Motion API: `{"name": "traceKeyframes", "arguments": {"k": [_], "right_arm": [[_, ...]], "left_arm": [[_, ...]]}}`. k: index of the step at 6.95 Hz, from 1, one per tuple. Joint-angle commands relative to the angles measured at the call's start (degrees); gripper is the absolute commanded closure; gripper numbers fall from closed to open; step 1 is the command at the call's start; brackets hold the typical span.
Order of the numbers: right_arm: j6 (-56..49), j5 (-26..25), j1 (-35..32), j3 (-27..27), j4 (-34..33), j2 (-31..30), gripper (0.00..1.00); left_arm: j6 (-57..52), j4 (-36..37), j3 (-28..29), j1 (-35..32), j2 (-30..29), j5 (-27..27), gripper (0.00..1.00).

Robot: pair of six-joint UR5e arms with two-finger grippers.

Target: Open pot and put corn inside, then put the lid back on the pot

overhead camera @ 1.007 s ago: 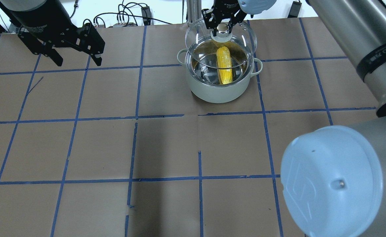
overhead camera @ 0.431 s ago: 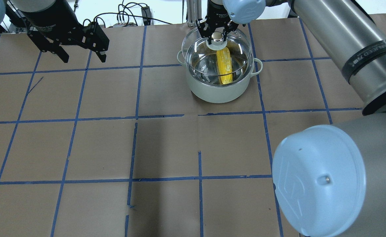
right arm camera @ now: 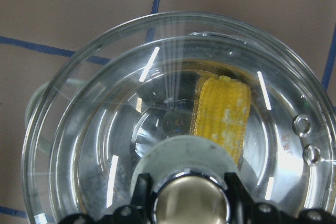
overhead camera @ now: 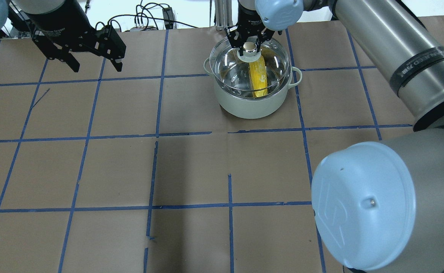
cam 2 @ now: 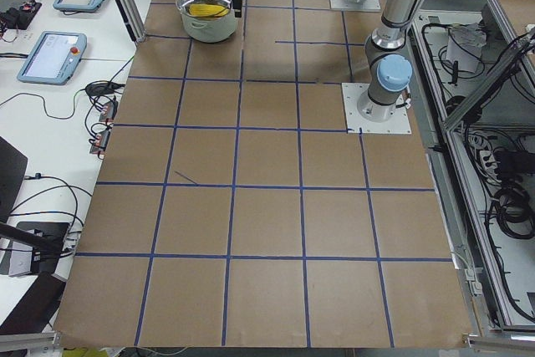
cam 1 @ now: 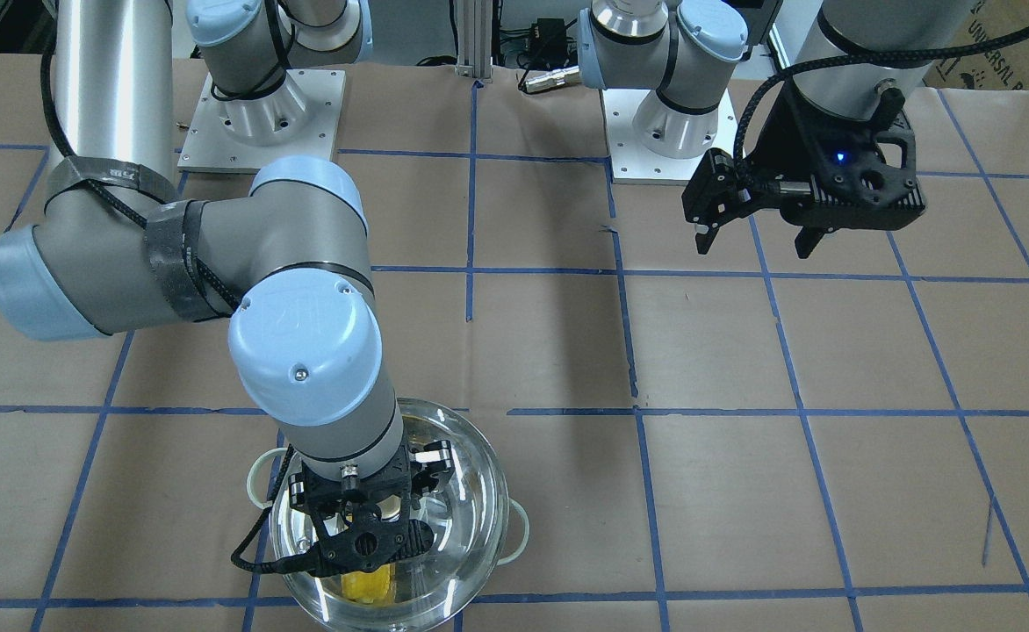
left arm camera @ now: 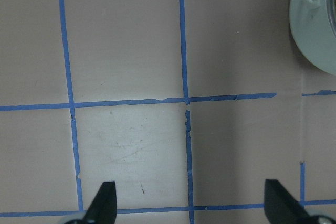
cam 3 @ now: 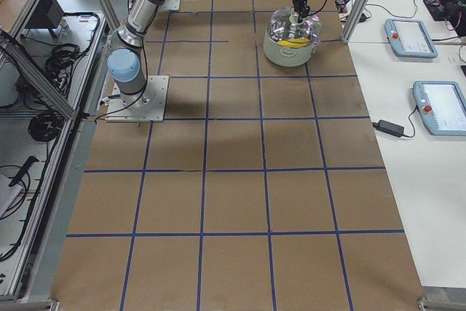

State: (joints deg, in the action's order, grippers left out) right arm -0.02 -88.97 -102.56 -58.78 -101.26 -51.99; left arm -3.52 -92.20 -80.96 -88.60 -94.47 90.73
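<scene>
The pot (overhead camera: 250, 104) stands at the table's far middle with the yellow corn (overhead camera: 259, 77) lying inside it. My right gripper (overhead camera: 249, 45) is shut on the metal knob of the clear glass lid (overhead camera: 225, 60). It holds the lid level, close over the pot's rim; I cannot tell whether they touch. The right wrist view shows the knob (right arm camera: 191, 203), the lid (right arm camera: 105, 103) and the corn (right arm camera: 220, 111) under the glass. My left gripper (overhead camera: 96, 69) is open and empty, hovering far to the pot's left. It also shows in the front view (cam 1: 753, 248).
Brown paper with blue tape lines covers the table (overhead camera: 191, 170). Cables and plugs (overhead camera: 150, 17) lie beyond the far edge. The right arm's elbow (overhead camera: 362, 204) hangs large over the near right. The left wrist view shows the pot's edge (left arm camera: 315, 30) at its upper right.
The right gripper has lowered the lid toward the pot and brought it more over the rim. The left gripper has shifted slightly and stays open.
</scene>
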Motion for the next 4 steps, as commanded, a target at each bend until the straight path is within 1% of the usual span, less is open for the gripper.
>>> {"name": "traceKeyframes", "arguments": {"k": [1, 4], "right_arm": [[-0.2, -0.1, 0.3, 0.0, 0.0, 0.7, 0.96], [-0.3, -0.3, 0.3, -0.1, 1.0, 0.0, 0.96]], "left_arm": [[0.0, 0.0, -0.1, 0.0, 0.0, 0.0, 0.00], [0.0, 0.0, -0.1, 0.0, 0.1, 0.2, 0.00]]}}
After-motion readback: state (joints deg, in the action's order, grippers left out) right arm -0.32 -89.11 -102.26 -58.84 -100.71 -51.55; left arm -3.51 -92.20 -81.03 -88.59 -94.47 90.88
